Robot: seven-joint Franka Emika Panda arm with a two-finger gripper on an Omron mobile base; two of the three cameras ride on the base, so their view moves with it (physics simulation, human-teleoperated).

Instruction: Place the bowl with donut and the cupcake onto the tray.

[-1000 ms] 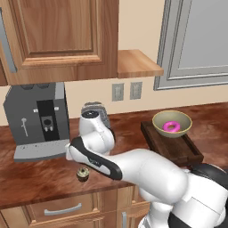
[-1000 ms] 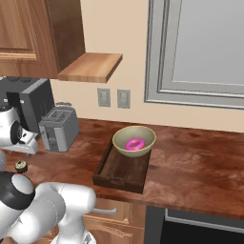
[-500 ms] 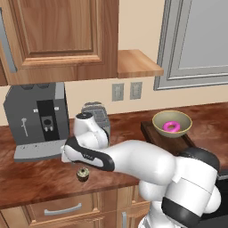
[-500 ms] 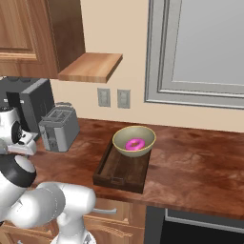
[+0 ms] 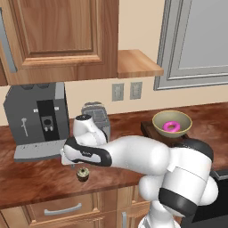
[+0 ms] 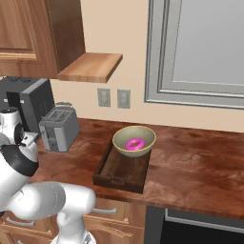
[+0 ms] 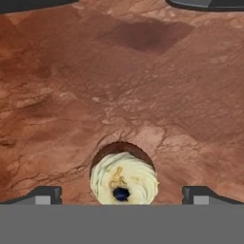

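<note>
Cupcake (image 7: 123, 179) sits upright on the brown bench (image 7: 143, 86), at 6 o'clock in the hand view, between the two dark fingertips (image 7: 45, 195) of the end effector (image 7: 121, 196). The tips stand well apart on either side of it without touching, so the end effector is released. In the left base view the cupcake (image 5: 83, 174) lies near the bench's front edge, just under the hand, at about 7 o'clock from the toaster (image 5: 95, 116). The bowl (image 6: 134, 140) with the pink donut (image 6: 134, 144) inside rests on the far end of the tray (image 6: 119, 170), well apart from the cupcake, toward 3 o'clock in the left base view. A coffee machine (image 5: 36, 116) stands left of the toaster.
</note>
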